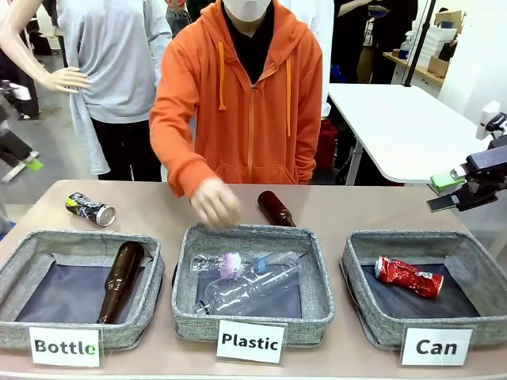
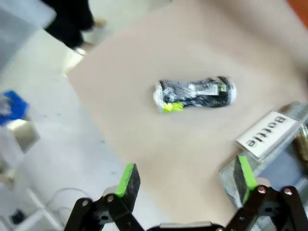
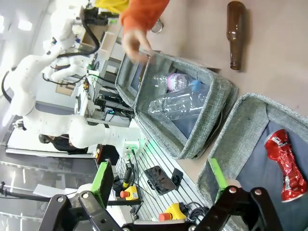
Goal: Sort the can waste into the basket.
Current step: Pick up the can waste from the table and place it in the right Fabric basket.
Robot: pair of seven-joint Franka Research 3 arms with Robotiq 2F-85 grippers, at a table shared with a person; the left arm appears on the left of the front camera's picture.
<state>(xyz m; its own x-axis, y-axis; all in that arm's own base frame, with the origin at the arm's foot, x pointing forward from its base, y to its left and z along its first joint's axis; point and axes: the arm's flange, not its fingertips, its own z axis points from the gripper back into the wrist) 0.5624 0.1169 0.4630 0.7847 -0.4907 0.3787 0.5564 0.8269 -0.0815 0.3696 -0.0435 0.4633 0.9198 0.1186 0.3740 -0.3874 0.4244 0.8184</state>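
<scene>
One crushed black-and-silver metal can [image 2: 196,93] is lying mid-frame, probably light, stiff, slick: pinch across its width. Left gripper [image 2: 186,177], right gripper [image 3: 160,177] are both hanging spread, empty.

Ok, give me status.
Left gripper open, facing black can. Right gripper open, empty. Red can in Can basket; black can on table. Nothing blocking.

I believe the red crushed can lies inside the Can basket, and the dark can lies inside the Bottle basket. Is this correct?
Not entirely. The red can does lie inside the Can basket, but the dark can lies on the bare table beyond the Bottle basket, not inside it. The front view shows this.
</scene>
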